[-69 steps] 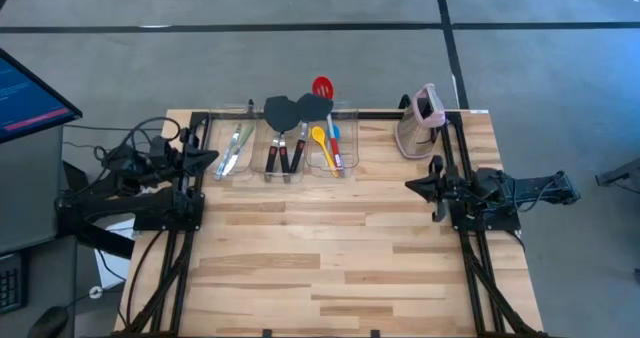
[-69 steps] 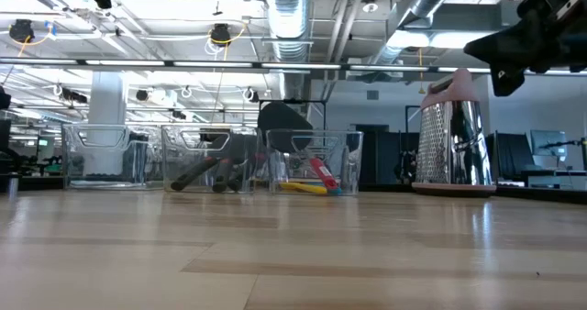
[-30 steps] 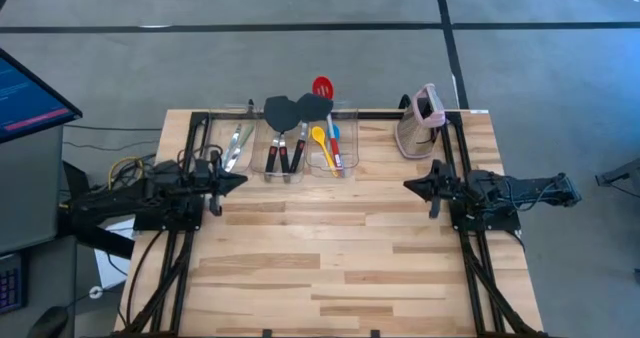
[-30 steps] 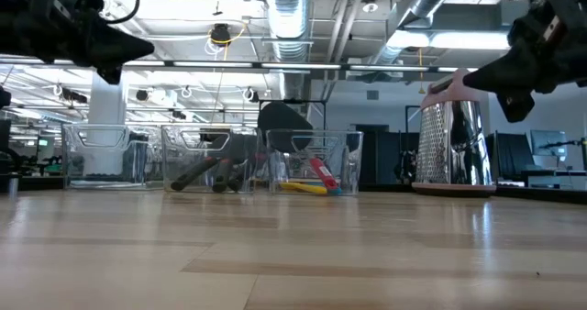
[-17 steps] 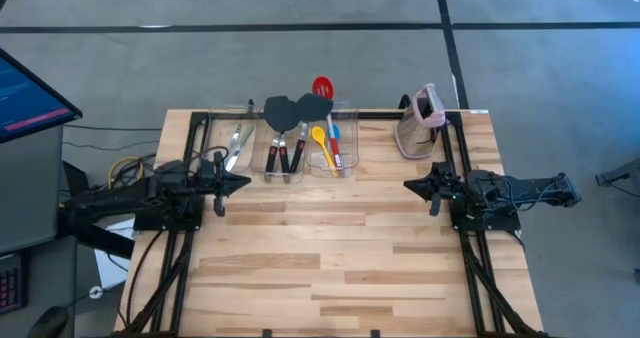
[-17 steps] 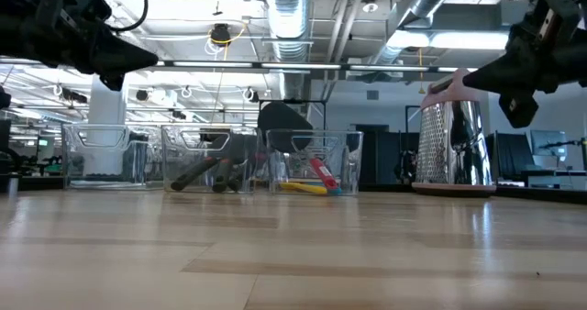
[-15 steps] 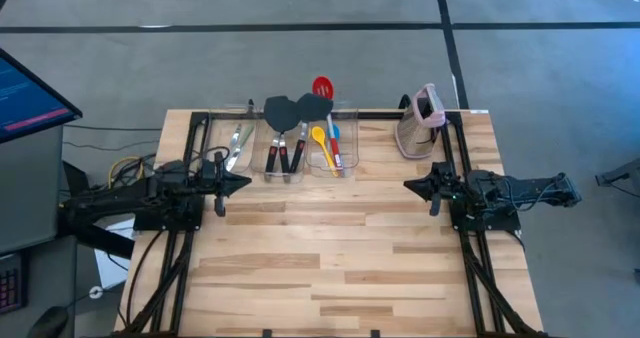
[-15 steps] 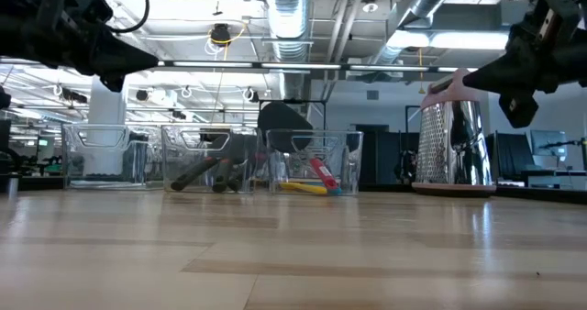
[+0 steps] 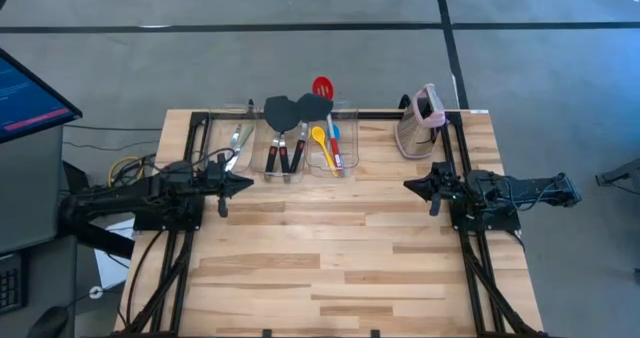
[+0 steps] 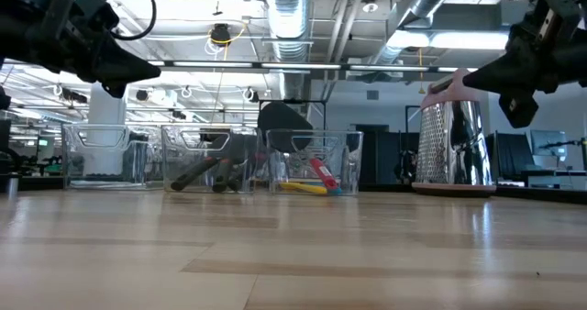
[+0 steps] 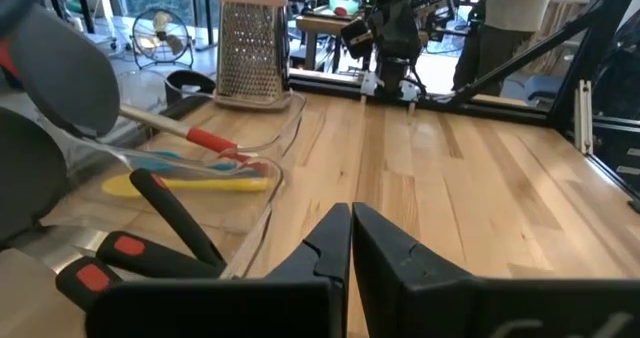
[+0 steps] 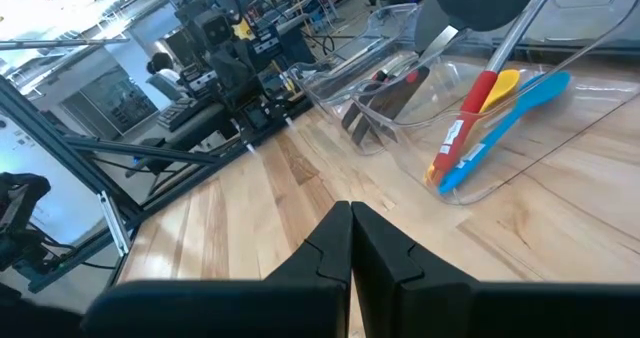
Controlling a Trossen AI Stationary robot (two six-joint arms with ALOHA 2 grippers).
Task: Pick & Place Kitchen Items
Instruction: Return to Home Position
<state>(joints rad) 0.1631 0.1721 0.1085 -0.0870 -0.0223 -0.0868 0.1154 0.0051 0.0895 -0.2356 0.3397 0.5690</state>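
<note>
Three clear bins stand in a row at the table's far edge. The left bin (image 9: 236,144) holds thin silvery-green tools. The middle bin (image 9: 284,150) holds dark grey spatulas with black-red handles (image 11: 130,253). The right bin (image 9: 330,146) holds a red slotted spoon (image 9: 322,86), a yellow spoon (image 12: 490,88) and a blue spoon (image 12: 510,118). My left gripper (image 9: 247,183) is shut and empty, above the table just near of the left and middle bins. My right gripper (image 9: 408,185) is shut and empty, at the table's right side.
A silver upright grater with a pink top (image 9: 420,121) stands at the far right corner, just beyond my right arm. Bare wood (image 9: 330,248) fills the table's middle and near half. A monitor (image 9: 25,93) stands off the table's left.
My left gripper has come down well lower, shifting only a little to the right, staying shut. My right arm has sunk a little and turned its gripper.
</note>
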